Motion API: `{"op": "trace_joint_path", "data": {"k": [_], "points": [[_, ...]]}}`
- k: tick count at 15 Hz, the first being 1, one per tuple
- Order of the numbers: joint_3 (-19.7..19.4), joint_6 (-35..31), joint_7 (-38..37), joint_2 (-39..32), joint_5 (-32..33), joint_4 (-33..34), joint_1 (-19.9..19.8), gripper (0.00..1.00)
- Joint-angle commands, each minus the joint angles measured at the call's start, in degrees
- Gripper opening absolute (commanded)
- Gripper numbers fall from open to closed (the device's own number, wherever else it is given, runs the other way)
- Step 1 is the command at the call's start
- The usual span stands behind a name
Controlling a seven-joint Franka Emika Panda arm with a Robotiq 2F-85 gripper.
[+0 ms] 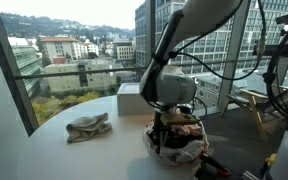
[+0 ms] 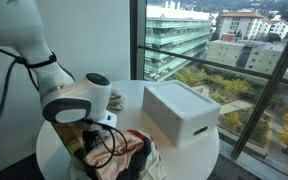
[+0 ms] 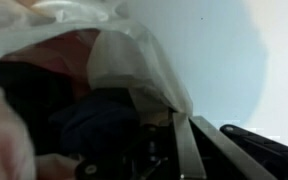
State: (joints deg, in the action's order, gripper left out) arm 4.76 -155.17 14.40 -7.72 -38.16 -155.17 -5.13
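Note:
My gripper [image 1: 164, 128] is lowered into the mouth of a clear plastic bag [image 1: 187, 148] that holds red, dark and pale items on the round white table [image 1: 74, 158]. In an exterior view my gripper [image 2: 90, 136] sits at the bag's [image 2: 136, 160] left edge. In the wrist view the fingers [image 3: 187, 140] lie close together and the bag's plastic rim [image 3: 134, 60] runs down into them, so the jaws look shut on the plastic. Dark contents fill the left of that view.
A crumpled beige cloth [image 1: 88, 127] lies on the table to the left of the bag. A white rectangular box [image 2: 181, 112] stands by the window, also seen behind my arm [image 1: 130, 98]. Large glass windows border the table. Cables hang near the bag.

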Motion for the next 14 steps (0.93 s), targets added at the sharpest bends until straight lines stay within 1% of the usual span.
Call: {"op": "trace_joint_path", "data": {"k": [1, 2, 3, 4, 7, 11, 14], "points": [[3.3, 8.2, 14.0, 2.2, -13.8, 3.3, -2.3, 0.0], [3.2, 11.0, 16.9, 2.3, -16.6, 4.1, -2.5, 0.0], [1.3, 13.0, 19.0, 2.3, -18.9, 4.9, -1.0, 0.0], [0.7, 14.8, 20.8, 2.3, -20.6, 5.3, -0.9, 0.0], [-1.2, 18.5, 24.9, 4.2, -23.5, 5.7, -0.6, 0.0], [-3.0, 22.0, 32.8, 12.0, -27.5, 3.6, 0.2, 0.0], [-3.9, 22.1, 36.3, 20.0, -27.9, 1.1, 1.4, 0.0]]}}
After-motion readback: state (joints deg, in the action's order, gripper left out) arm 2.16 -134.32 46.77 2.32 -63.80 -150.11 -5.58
